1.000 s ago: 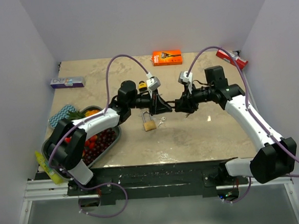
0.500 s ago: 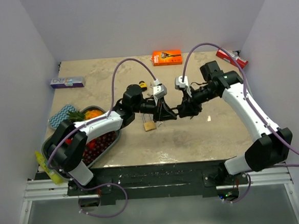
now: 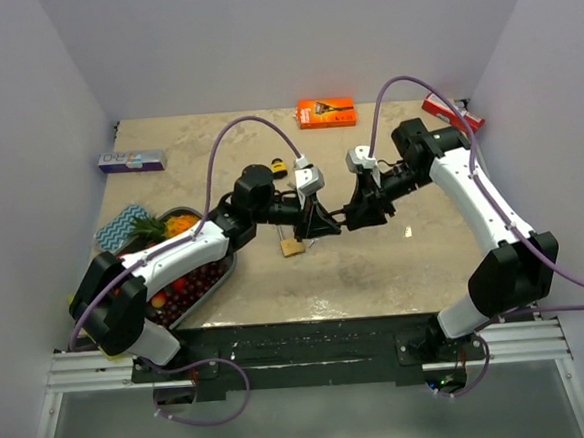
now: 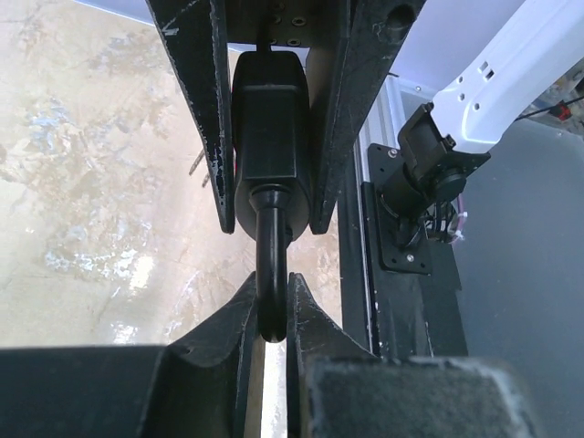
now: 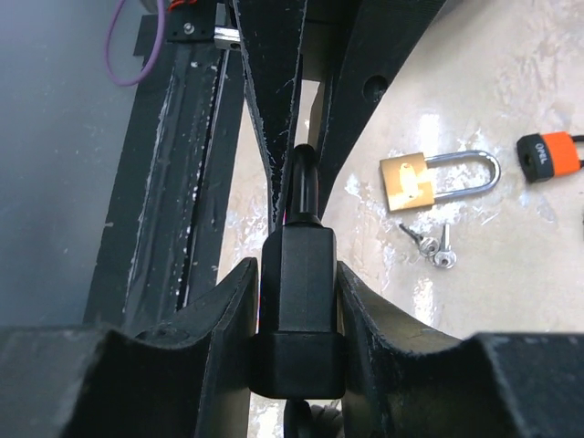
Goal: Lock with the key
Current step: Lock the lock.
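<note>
A black padlock [image 4: 267,119] hangs in the air between my two grippers above the middle of the table. My left gripper [image 4: 270,283] is shut on its dark shackle [image 4: 271,265]. My right gripper [image 5: 297,266] is shut on the square black body [image 5: 301,301], and the shackle [image 5: 304,187] points away toward the left fingers. In the top view the left gripper [image 3: 328,223] and the right gripper [image 3: 352,218] meet tip to tip. Two small silver keys [image 5: 431,245] lie on the table beside a brass padlock [image 5: 409,181].
The brass padlock [image 3: 292,247] lies just under the left gripper. A small orange and black lock [image 5: 547,155] lies farther back. An orange box [image 3: 326,111], a red packet [image 3: 453,114], a toothpaste box [image 3: 131,161] and a fruit tray [image 3: 219,276] ring the table.
Both arms have shifted a little toward the near edge, with the black padlock still held between them. The right arm's elbow swung toward the back wall.
</note>
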Controlling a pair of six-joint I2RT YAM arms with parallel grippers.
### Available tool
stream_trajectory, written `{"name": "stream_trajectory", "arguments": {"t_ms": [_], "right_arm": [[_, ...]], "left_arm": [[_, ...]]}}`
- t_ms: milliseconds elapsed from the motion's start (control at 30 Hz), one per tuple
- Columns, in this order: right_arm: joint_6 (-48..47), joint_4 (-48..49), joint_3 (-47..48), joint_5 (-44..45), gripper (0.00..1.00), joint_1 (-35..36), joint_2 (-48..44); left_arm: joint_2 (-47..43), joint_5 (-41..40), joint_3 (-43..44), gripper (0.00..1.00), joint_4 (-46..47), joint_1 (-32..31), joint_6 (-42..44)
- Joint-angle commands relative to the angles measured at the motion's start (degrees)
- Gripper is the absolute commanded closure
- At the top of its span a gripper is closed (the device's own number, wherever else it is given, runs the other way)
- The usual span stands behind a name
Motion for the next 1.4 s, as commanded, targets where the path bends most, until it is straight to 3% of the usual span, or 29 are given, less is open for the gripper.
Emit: {"name": "stream_trajectory", "arguments": {"t_ms": [0, 267, 333, 433, 467, 533, 567, 667, 700, 967, 1133, 1367], "right_arm": [[-4.10, 2.07, 0.29, -5.43, 1.00, 0.68, -1.06], [1.06, 6.80, -0.68, -4.27, 1.00, -0.02, -1.15], [6.94, 11.19, -0.42, -6.72, 1.00, -0.81, -1.15], [24.50, 26.28, -2.77, -9.72, 1.00, -2.92, -2.73], [35.43, 36.86, -4.18, -9.90, 1.00, -3.36, -4.82], [48.57, 50.52, -10.74, -9.82, 1.00, -3.63, -7.55], [61.60, 64.86, -13.14, -8.95, 1.00, -3.63, -9.13], [80.47, 85.40, -20.27, -6.05, 1.00, -3.54, -12.84], [82.45, 86.87, -20.63, -5.25, 1.00, -3.63, -12.84], [106.79, 109.10, -27.05, 2.31, 1.00, -3.36, -14.25], [113.21, 114.90, -29.24, 5.04, 1.00, -3.10, -14.60], [115.96, 118.00, -29.51, 6.00, 1.00, -1.43, -14.42]], "left_arm": [[-2.96, 2.65, 8.84, 1.00, 5.98, 1.73, 5.11], [1.52, 4.42, 18.79, 0.98, -8.09, 5.08, 13.74], [1.44, 3.80, 18.01, 0.82, -4.34, 6.91, 9.19], [0.82, 3.71, 14.14, 0.62, 5.24, 11.64, -2.77], [0.82, 3.45, 13.61, 0.59, 6.83, 12.89, -6.88], [1.08, 3.54, 13.34, 0.50, 9.39, 15.70, -9.11], [1.17, 3.62, 13.43, 0.48, 9.74, 16.15, -9.91], [1.52, 4.59, 14.66, 0.41, 9.13, 16.68, -11.22], [1.61, 4.59, 14.49, 0.39, 9.74, 16.59, -12.54], [3.19, 4.41, 7.38, 0.34, 26.33, 16.42, -32.38], [4.42, 3.89, 6.23, 0.36, 35.66, 14.84, -36.97], [7.41, 0.12, 7.89, 0.51, 39.89, 13.08, -41.11]]}}
